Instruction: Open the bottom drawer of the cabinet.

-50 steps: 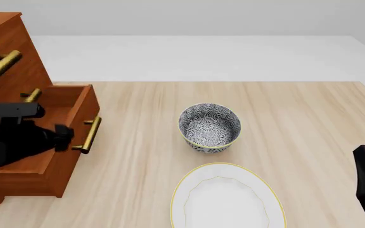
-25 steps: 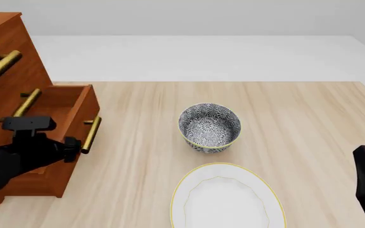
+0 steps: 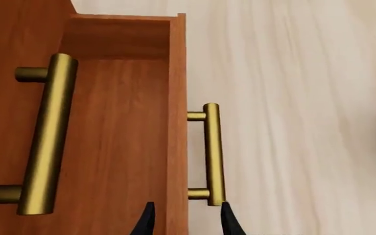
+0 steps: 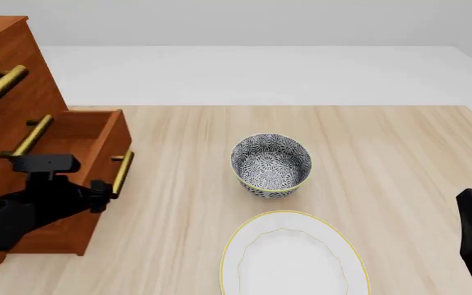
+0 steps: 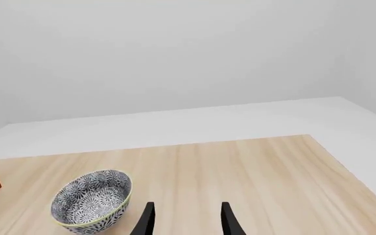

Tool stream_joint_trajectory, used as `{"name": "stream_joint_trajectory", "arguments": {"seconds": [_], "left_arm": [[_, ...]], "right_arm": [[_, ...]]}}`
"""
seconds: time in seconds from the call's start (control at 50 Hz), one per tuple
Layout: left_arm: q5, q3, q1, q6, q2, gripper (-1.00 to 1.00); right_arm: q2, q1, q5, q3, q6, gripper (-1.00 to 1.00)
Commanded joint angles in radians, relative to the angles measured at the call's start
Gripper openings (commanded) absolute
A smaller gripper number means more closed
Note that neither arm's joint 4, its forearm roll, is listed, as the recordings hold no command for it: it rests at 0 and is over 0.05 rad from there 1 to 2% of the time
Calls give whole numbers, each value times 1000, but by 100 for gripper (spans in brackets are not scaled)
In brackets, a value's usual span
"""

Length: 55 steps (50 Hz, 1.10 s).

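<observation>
Both tool (image 3: 184, 223) fingers straddle the bottom drawer (image 4: 88, 138)'s open front edge.

The front view looks forward and down from above the near edge of the table (image 4: 383, 141), taking in the cabinet (image 4: 7, 49) at far left, the patterned bowl (image 4: 271, 165) mid-scene and a white plate (image 4: 294, 258) nearest the camera. The left wrist view sits close over the bottom drawer (image 3: 123, 147), facing down along its brass handle (image 3: 214, 154). The right wrist view looks low across the table toward the far wall. The bowl (image 5: 93, 203) appears in the right wrist and front views; its edge clips the left wrist view.
</observation>
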<state>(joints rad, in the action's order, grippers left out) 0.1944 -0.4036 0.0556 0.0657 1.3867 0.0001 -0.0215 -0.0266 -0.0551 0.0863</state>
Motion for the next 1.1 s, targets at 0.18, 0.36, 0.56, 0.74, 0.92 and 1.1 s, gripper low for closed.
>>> {"name": "stream_joint_trajectory", "arguments": {"seconds": [0.18, 0.36, 0.56, 0.74, 0.92, 1.1], "left_arm": [[16, -4, 90, 24, 81, 100], [22, -26, 145, 33, 110, 100], [-20, -62, 200, 36, 94, 100], [-44, -100, 247, 38, 93, 100], [-49, -127, 276, 39, 103, 100], [-48, -130, 298, 42, 107, 100]], "right_arm": [[0, -8, 5, 7, 2, 100], [0, -16, 9, 14, 2, 100], [0, -18, 16, 21, 7, 100], [0, -22, 15, 17, 11, 100], [0, -26, 16, 20, 10, 100], [0, -28, 15, 17, 11, 100]]}}
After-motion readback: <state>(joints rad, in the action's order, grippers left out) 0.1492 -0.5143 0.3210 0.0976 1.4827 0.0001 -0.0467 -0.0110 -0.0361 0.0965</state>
